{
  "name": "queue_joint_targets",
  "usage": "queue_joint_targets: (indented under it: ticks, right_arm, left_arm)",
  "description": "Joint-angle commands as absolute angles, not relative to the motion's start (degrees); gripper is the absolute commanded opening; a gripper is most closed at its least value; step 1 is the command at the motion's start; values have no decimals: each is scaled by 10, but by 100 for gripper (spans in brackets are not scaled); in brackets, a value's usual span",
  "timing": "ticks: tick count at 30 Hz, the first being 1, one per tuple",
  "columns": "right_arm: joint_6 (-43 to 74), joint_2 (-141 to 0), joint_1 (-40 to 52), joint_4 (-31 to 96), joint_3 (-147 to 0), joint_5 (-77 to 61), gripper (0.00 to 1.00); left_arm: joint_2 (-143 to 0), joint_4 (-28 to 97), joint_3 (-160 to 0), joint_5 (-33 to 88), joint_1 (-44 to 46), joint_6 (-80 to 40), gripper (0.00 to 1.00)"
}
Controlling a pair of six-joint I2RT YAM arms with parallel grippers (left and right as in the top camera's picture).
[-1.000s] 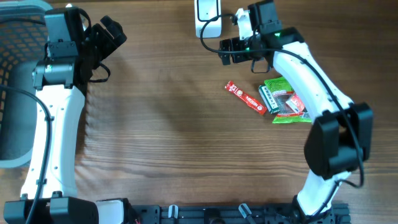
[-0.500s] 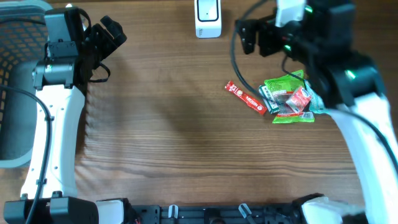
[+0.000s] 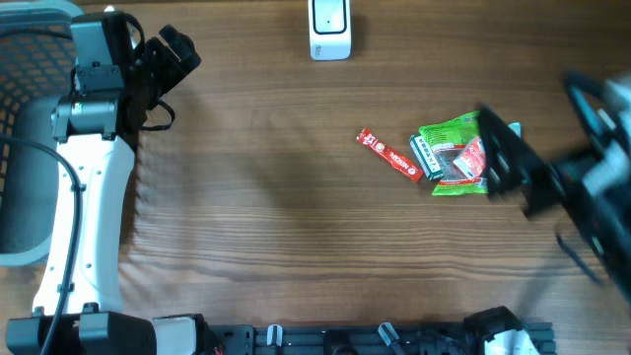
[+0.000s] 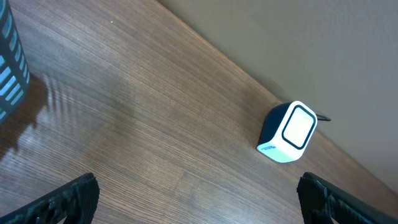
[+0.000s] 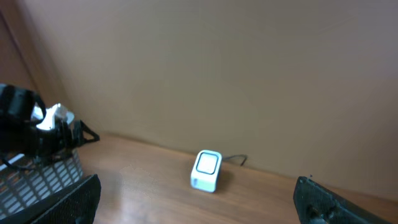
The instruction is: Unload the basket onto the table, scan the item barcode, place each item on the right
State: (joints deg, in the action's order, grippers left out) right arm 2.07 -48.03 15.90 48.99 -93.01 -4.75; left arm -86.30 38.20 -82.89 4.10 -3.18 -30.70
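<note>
1. Basket (image 3: 20,118) sits at the far left edge.
2. Left gripper (image 3: 170,61) is spread wide and holds nothing.
3. Scanner (image 3: 328,30), small and white, stands at the back of the counter (image 3: 256,227).
4. Red packet (image 3: 388,155) lies flat on the counter, just beside the green packet (image 3: 449,133), well apart from the scanner.
5. Right gripper (image 5: 199,196) is spread wide too, and empty. From above it looks blurry.
6. Nothing looks scanned yet. I think a packet must be picked up and shown to the scanner.

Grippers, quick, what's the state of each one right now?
Left gripper: open, jaws wide, holding nothing.
Right gripper: open, jaws wide, holding nothing.
</note>
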Motion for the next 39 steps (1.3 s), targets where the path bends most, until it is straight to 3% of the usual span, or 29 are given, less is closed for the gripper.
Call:
queue_joint_targets:
  ticks: [1,10,23,39]
  right_arm:
    - [15,-405,111,502,-864,-13,100]
    - [15,-211,7,411,-616,-13,100]
    - [17,-60,0,-65,-270,-65,100]
    - [32,-2,-1,-233,-13,-64,100]
  left_arm:
    - [-863,380,-836,33,-34,-298,100]
    - [-863,380,-836,33,-34,-298,100]
    - [-863,380,-836,33,-34,-298,100]
    - [-863,380,-836,33,-34,-298,100]
